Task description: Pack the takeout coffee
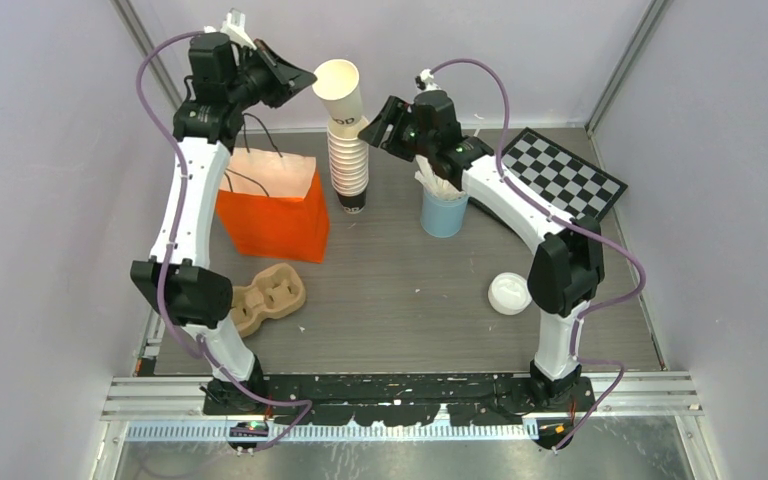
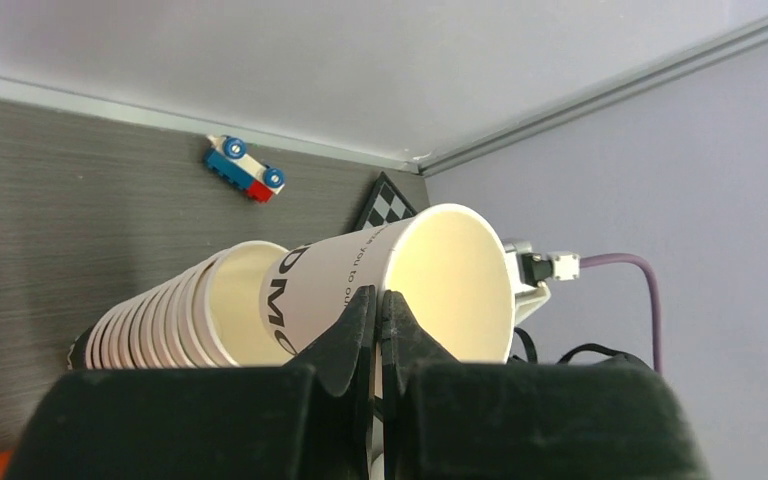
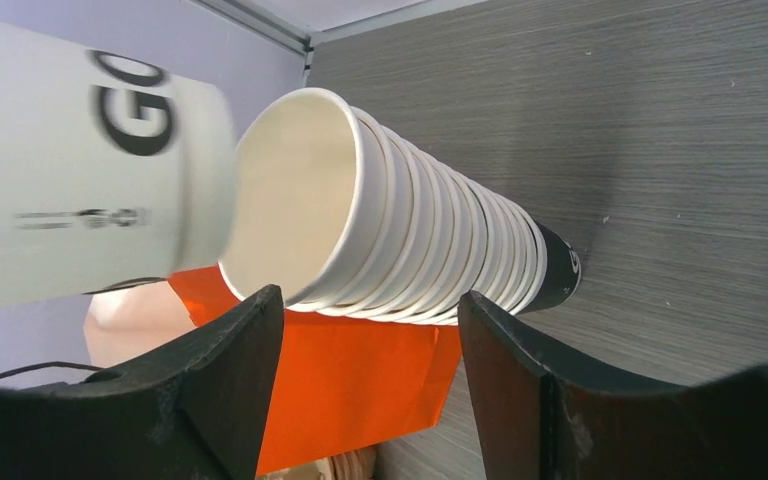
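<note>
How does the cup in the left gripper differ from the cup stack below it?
The held cup is single; the cup stack is many nested. The held cup hangs tilted, its rim pinched by the left gripper; the cup stack stands upright on the table, just ahead of the open jaws of the right gripper. Both are lidless cream paper.

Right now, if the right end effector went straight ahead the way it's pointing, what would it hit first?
Most likely the tall stack of lidless cream paper cups, just ahead of the open right end effector, though depth is unclear.
</note>
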Available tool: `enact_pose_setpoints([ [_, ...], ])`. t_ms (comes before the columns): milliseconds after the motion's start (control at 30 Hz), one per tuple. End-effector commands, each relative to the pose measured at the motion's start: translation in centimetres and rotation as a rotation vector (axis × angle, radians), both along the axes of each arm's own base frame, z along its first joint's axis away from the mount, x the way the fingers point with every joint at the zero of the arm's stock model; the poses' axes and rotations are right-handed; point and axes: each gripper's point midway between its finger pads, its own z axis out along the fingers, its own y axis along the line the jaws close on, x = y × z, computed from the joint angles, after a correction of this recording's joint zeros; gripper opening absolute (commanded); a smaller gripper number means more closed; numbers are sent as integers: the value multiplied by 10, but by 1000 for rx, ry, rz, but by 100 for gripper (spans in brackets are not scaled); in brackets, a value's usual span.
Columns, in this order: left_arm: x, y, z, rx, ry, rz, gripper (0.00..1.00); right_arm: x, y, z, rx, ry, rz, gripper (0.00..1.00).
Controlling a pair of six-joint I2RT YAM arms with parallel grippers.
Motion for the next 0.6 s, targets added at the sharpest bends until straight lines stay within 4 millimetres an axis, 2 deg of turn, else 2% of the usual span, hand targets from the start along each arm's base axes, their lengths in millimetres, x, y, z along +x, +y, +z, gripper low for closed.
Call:
enact_pose_setpoints([
  [0,-28,8,69,16,-202,22,0,-14,-6,66,42,-126,22,69],
  [167,-43,11,68,47,-181,20,0,-25,-15,81,35,-152,33,69],
  [300,-64,12,56,97,-131,-9,0,-39,-34,97,-1,-183,16,70],
  [467,-108,6,38,162,-78,-85,0,-73,-72,112,-86,-224,-23,74],
  [567,-139,-5,25,203,-57,-141,0,-100,-96,106,-135,-215,-38,78],
])
